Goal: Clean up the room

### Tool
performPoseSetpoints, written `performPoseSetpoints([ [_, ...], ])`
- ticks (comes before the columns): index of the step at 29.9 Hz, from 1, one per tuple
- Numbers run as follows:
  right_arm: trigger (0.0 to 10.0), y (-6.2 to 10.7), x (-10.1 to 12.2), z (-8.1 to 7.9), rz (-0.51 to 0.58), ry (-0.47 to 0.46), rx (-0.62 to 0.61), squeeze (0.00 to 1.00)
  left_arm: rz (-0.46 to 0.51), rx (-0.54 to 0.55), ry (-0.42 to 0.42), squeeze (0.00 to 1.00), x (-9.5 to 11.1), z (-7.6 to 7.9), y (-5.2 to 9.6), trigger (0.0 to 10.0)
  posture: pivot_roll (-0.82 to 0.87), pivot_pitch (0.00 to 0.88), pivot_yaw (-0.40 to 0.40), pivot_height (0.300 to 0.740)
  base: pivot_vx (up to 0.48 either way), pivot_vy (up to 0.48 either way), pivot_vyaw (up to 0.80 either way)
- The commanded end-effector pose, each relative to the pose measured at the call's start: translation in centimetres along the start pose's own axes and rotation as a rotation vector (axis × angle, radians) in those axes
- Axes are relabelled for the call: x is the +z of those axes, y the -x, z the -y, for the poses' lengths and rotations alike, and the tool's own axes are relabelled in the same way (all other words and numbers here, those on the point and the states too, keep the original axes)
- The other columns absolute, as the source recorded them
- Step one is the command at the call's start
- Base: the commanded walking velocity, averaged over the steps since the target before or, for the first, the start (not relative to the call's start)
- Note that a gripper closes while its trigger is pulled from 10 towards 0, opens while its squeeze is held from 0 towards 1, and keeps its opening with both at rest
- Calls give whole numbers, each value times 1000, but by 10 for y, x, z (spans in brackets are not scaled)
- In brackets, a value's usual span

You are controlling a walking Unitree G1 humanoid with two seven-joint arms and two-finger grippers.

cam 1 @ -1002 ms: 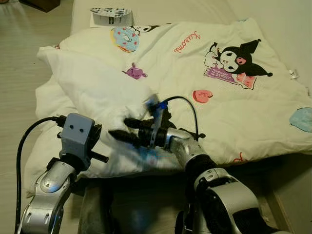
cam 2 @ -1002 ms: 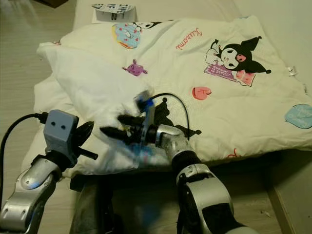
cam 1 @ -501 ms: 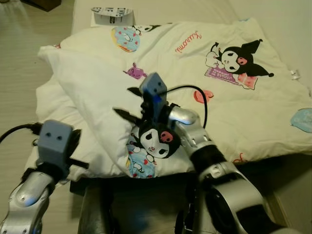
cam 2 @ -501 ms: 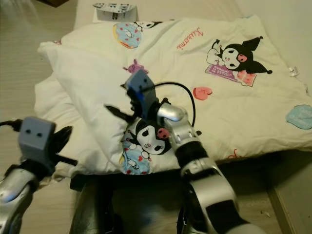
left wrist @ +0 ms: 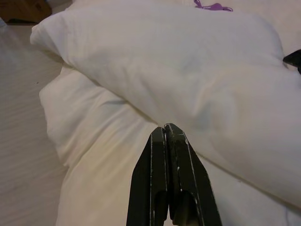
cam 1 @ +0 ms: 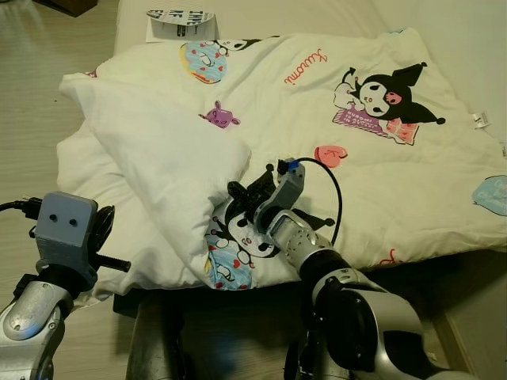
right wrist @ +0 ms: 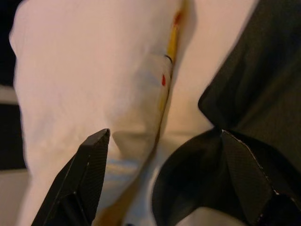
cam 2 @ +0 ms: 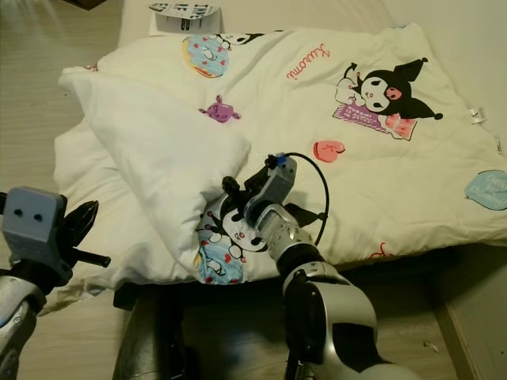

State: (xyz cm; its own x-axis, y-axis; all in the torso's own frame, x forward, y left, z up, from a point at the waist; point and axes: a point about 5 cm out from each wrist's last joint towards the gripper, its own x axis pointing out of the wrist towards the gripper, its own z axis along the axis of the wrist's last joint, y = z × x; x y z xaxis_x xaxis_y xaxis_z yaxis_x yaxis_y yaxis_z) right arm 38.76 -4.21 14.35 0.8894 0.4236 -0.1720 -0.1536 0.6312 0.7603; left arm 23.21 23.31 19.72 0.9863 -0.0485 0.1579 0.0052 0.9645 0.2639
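Right claw (cam 1: 238,207) has dropped onto the blanket (cam 1: 380,158).

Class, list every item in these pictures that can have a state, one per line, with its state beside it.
Comforter: spread flat, printed side up.
Folded-over corner: turned back, white underside up.
Left gripper: shut, empty, pointing at the white fabric.
Right gripper: open, fingers either side of the fold's edge.
Box: lying flat past the comforter's far edge.
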Motion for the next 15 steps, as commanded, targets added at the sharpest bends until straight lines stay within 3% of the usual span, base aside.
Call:
performPoseSetpoints([
  [1,10000,1,-14,3,-49,-80,-27,1000,-28,-1,-14,0,-3,-3,4,10000,201,391,-21,541,0,0,0],
  [2,10000,0,-17,1,-55,-123,-17,1000,-28,0,-11,0,-3,-2,4,10000,201,391,-21,541,0,0,0],
  [3,10000,0,-19,-1,-58,-173,-6,494,-28,-2,-8,0,-3,-1,4,10000,201,391,-21,541,0,0,0],
  [5,10000,-1,-20,-3,-59,-199,1,494,-28,-3,-6,0,-4,0,3,10000,201,391,-21,541,0,0,0],
  [6,10000,-2,-22,-7,-64,-212,15,55,-28,-7,-2,0,-3,1,3,10000,196,392,-19,541,0,0,0],
  [8,10000,-4,-23,-16,-66,-221,50,0,-26,-13,2,0,-3,3,1,10000,194,395,-16,541,0,0,0],
  [15,10000,-8,-21,-37,-50,-222,139,0,-25,-19,3,0,-2,3,0,10000,195,396,-16,541,0,0,0],
])
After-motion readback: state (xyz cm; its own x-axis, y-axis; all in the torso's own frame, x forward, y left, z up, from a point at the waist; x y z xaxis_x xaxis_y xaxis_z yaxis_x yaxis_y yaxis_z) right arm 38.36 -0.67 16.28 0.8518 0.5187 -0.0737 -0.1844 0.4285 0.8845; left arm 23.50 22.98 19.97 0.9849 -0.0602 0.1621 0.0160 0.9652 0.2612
